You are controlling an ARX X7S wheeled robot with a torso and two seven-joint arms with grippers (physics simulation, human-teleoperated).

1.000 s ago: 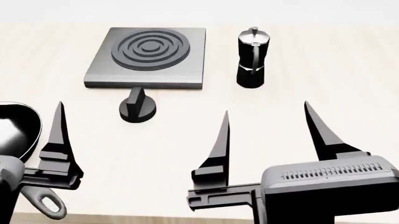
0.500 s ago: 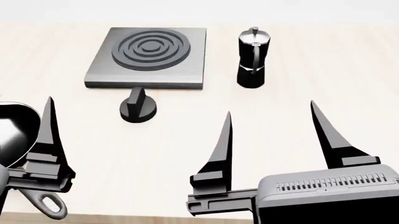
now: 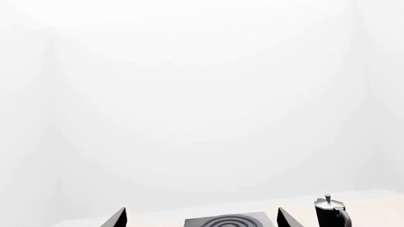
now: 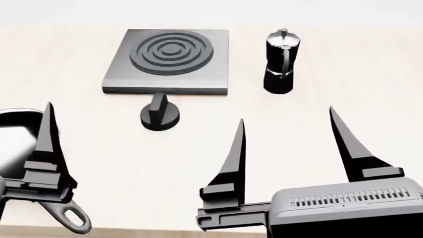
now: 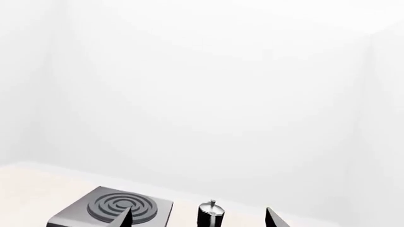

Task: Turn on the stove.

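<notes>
The stove is a flat grey square plate with dark concentric rings at the far middle of the table. Its small black finned knob stands on the table just in front of the plate. My right gripper is open and empty, nearer than the knob and to its right. My left gripper is open and empty. Only one of its fingers shows in the head view, at the left over the frying pan. The stove also shows in the left wrist view and the right wrist view.
A black moka pot stands right of the stove and also shows in the right wrist view. A black frying pan lies at the near left, its handle toward the table's front edge. The pale table spreads around them.
The head view has shifted, so the stove, knob and pot sit a little further right in it. My left gripper has moved slightly left. My right gripper has barely moved.
</notes>
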